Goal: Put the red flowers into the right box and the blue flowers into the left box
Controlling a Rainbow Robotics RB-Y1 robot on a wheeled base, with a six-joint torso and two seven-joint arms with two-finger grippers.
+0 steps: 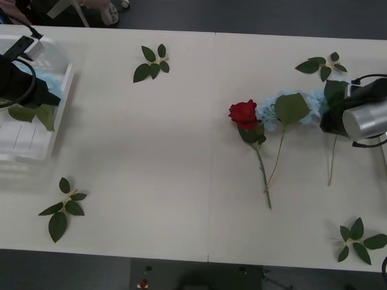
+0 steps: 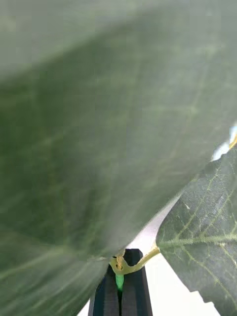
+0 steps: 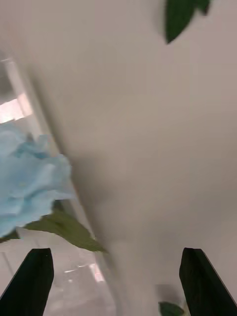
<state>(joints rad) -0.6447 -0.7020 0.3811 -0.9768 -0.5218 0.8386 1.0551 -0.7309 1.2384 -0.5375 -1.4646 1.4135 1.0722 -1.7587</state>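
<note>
One red flower (image 1: 244,113) lies right of the table's middle, stem toward me. Against it lies a blue flower (image 1: 268,115) with a big leaf. A second blue flower (image 1: 313,100) is beside that, and my right gripper (image 1: 331,124) is shut on its green stem (image 2: 119,281) just below the leaves (image 2: 197,237). At the far left stands the left box (image 1: 27,148) with a blue flower (image 3: 27,182) in it. My left gripper (image 3: 116,284) hangs open over that box's edge, with nothing between its fingers (image 3: 34,281). A thin rim of the right box (image 1: 384,158) shows at the right edge.
Loose flowerless leaf sprigs lie at the back middle (image 1: 151,63), the front left (image 1: 60,208), the back right (image 1: 323,65) and the front right (image 1: 358,240). A seam (image 1: 211,151) runs across the white table.
</note>
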